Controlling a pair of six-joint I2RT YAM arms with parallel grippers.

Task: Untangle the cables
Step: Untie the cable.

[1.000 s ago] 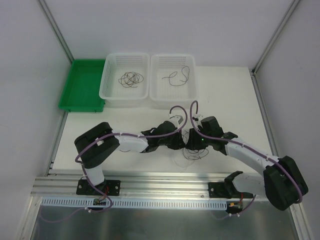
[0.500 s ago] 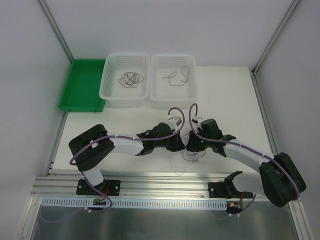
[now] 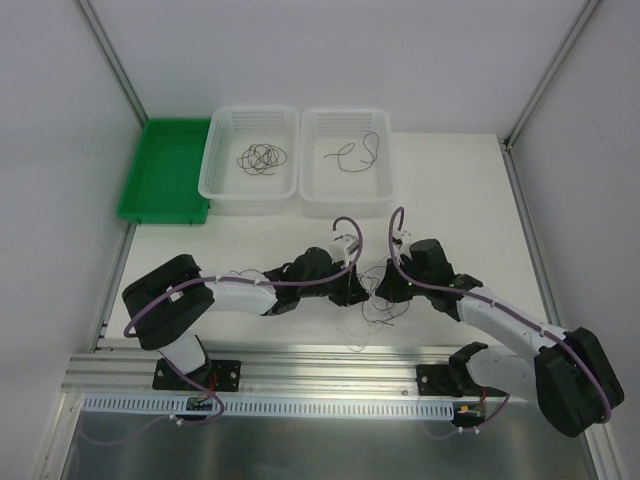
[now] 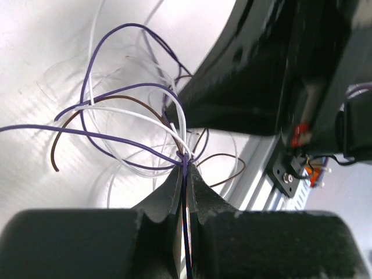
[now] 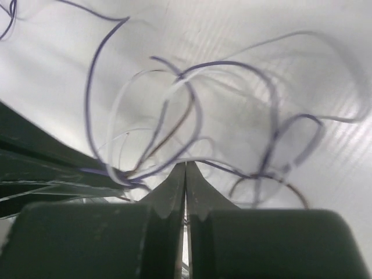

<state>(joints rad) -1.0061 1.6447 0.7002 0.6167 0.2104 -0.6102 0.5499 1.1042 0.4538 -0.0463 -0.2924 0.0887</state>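
A loose tangle of thin cables, purple, white and brown, lies on the white table between my two grippers. In the left wrist view its loops fan out from my left gripper, which is shut on a purple strand and a white one. My left gripper and right gripper nearly touch over the tangle. In the right wrist view my right gripper is shut, with a purple cable pinched at its tips. More loops curl above.
Two white baskets stand at the back: the left basket holds a small coil of dark cables, the right basket a single dark cable. A green tray sits at the far left. An aluminium rail runs along the near edge.
My right gripper has closed on a strand of the tangle. Both arms have shifted a little, the left arm's elbow swinging left. The left gripper has stayed shut.
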